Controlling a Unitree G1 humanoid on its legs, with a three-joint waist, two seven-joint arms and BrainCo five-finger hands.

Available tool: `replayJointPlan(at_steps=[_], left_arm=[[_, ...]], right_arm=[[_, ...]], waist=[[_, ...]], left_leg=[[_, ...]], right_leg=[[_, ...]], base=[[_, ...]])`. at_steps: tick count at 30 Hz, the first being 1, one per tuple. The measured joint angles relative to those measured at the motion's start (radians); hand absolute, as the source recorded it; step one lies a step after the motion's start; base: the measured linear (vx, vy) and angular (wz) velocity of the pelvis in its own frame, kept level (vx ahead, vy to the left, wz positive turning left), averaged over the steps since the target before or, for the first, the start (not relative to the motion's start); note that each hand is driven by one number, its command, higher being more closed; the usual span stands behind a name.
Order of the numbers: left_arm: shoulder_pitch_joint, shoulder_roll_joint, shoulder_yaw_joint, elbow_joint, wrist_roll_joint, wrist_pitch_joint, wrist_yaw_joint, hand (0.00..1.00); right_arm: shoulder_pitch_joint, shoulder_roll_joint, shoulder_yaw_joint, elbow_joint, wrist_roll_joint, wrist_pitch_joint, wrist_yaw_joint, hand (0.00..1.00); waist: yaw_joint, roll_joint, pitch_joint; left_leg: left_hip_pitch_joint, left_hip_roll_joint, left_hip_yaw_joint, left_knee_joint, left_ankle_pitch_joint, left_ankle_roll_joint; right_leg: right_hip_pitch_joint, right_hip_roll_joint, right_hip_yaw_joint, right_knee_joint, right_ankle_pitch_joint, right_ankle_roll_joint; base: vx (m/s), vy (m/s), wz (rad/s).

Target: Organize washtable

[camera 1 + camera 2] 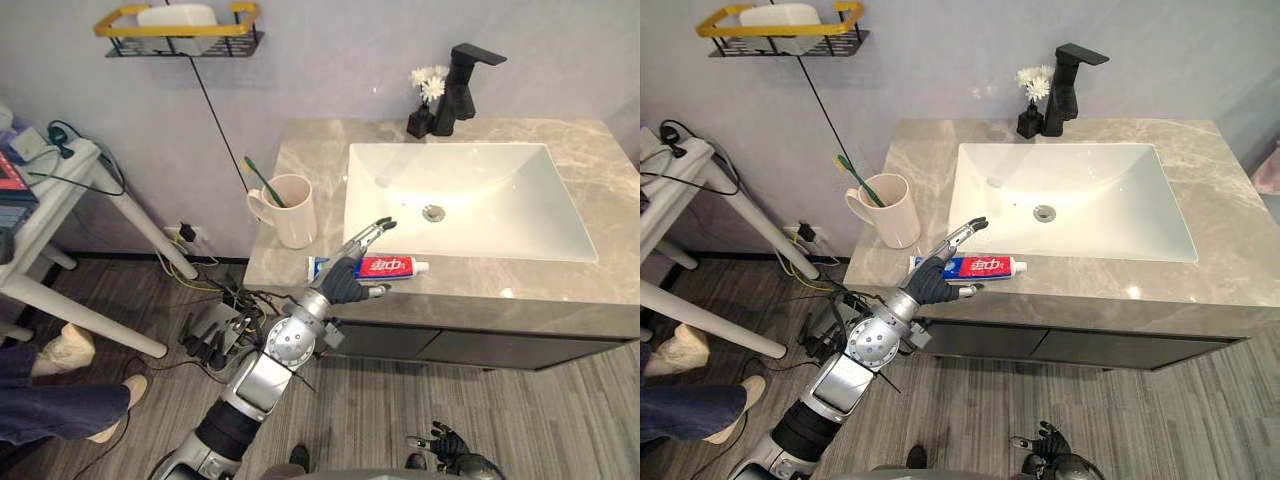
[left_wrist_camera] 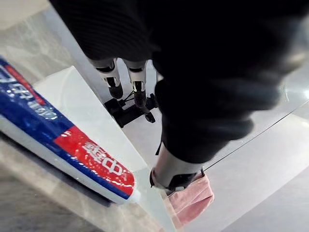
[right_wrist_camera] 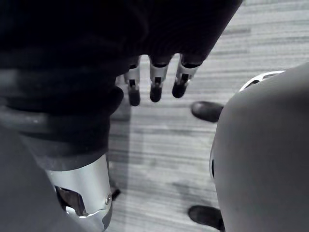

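Note:
A red, white and blue toothpaste tube (image 1: 385, 267) lies flat near the front edge of the grey marble washtable (image 1: 600, 270), just in front of the white sink basin (image 1: 520, 215). My left hand (image 1: 345, 280) hovers over the tube's left end, open, with straight fingers (image 2: 113, 77) pointing toward the basin and the thumb (image 2: 174, 169) beside the tube (image 2: 72, 145). A beige cup (image 1: 290, 212) holding a green toothbrush (image 1: 262, 180) stands on the table's left part. My right hand (image 1: 445, 443) hangs low near the floor, its fingers (image 3: 154, 87) relaxed and holding nothing.
A black faucet (image 1: 462, 85) and a small dark vase of white flowers (image 1: 428, 95) stand behind the basin. A yellow-rimmed wire shelf (image 1: 180, 32) hangs on the wall. A white side table (image 1: 60, 210) and a person's legs (image 1: 50, 400) are at the left.

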Motion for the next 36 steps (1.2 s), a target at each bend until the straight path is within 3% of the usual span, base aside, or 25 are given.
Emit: replayJointPlan(at_steps=[6,9,14,17,20,24,29,36], left_arm=[[0.057,0.001,0.002,0.000,0.018,0.003,-0.006,0.00],[0.107,0.004,0.000,-0.004,0.018,0.005,-0.043,0.00],[0.148,0.007,0.008,-0.009,0.021,0.003,-0.066,0.00],[0.147,0.011,0.021,0.000,0.103,-0.001,-0.060,0.00],[0.131,0.010,0.036,0.062,0.219,-0.028,-0.009,0.00],[0.109,0.012,0.047,0.101,0.356,-0.028,0.070,0.00],[0.094,0.021,0.080,0.116,0.393,-0.024,0.128,0.00],[0.094,0.059,0.082,0.117,0.390,-0.021,0.153,0.00]], right_arm=[[0.006,0.003,-0.008,-0.018,0.000,0.000,0.000,0.00],[0.009,0.003,-0.009,-0.022,0.000,0.000,0.000,0.00],[0.024,0.000,-0.007,-0.037,0.000,-0.001,0.001,0.00],[0.024,-0.004,0.001,-0.039,-0.001,-0.001,0.002,0.00],[0.024,-0.009,0.017,-0.040,-0.002,-0.009,0.003,0.00],[0.024,-0.014,0.042,-0.043,-0.003,-0.018,0.000,0.00],[0.023,-0.011,0.043,-0.042,-0.003,-0.023,-0.001,0.00],[0.024,-0.010,0.042,-0.038,0.001,-0.036,-0.002,0.00]], waist=[[-0.001,0.001,-0.001],[0.000,0.006,-0.003],[0.001,0.025,-0.016],[-0.002,0.034,-0.022],[-0.003,0.035,-0.022],[-0.003,0.030,-0.020],[-0.009,0.013,-0.022],[-0.021,-0.012,-0.020]], left_leg=[[0.005,0.000,0.007,0.000,-0.004,0.004],[0.009,0.000,0.012,0.000,-0.004,0.004],[0.017,0.003,0.019,0.000,-0.004,0.004],[0.018,0.005,0.024,0.000,-0.004,0.004],[0.018,0.008,0.025,0.000,-0.004,0.004],[0.016,0.008,0.029,-0.007,-0.004,0.004],[0.016,0.007,0.034,-0.016,-0.004,0.004],[0.015,0.002,0.038,-0.016,-0.004,0.004]], right_leg=[[0.001,-0.001,0.001,0.000,0.000,-0.001],[0.001,-0.001,0.005,0.001,-0.001,-0.002],[0.002,0.001,0.015,0.008,-0.007,-0.013],[0.000,0.004,0.020,0.007,-0.007,-0.014],[-0.002,0.007,0.021,0.007,-0.007,-0.014],[-0.009,0.008,0.024,0.005,-0.002,-0.008],[-0.015,0.007,0.027,0.002,-0.001,-0.008],[-0.016,0.000,0.021,0.002,0.004,-0.015]], base=[[-0.02,-0.008,-0.03],[-0.05,-0.015,-0.04],[-0.06,-0.013,-0.05],[-0.05,-0.017,-0.06],[-0.01,-0.006,-0.01],[0.00,0.000,-0.01],[0.02,-0.002,-0.03],[0.00,0.000,0.00]])
